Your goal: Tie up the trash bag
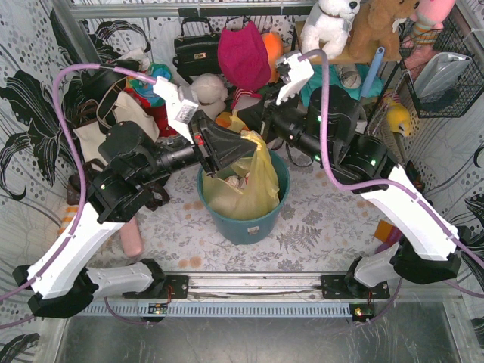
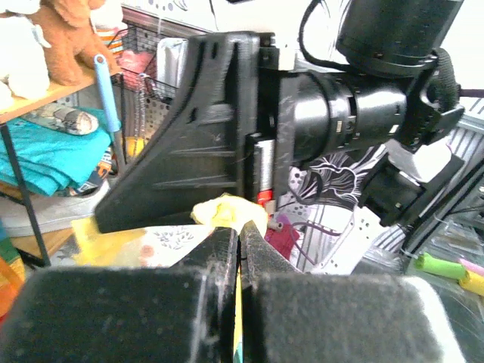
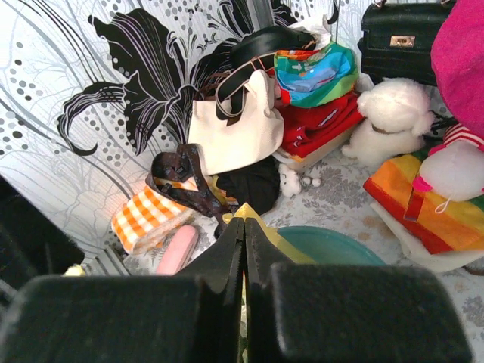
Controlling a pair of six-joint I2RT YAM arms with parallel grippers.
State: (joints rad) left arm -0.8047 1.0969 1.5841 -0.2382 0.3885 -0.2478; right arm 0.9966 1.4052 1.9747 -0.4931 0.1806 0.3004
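The trash bag (image 1: 257,185) is thin yellow plastic with pale crumpled stuff showing through, and it lines a teal round bin (image 1: 249,227) in the middle of the table. Both grippers meet above the bin at the bag's raised top. My left gripper (image 1: 240,142) is shut on a flap of the yellow plastic (image 2: 227,212), which pokes out past its tips (image 2: 240,227). My right gripper (image 1: 249,125) is also shut, with a strip of the bag (image 3: 261,219) pinched between its fingers (image 3: 244,223). The bin's rim (image 3: 333,246) lies just beyond them.
A cream tote bag (image 3: 234,136) with black straps, an orange checked cloth (image 3: 144,215) and a pink object (image 1: 132,238) lie left of the bin. Plush toys (image 1: 329,26), a black handbag (image 1: 197,49) and folded cloths crowd the back. A wire basket (image 1: 439,68) hangs at the right.
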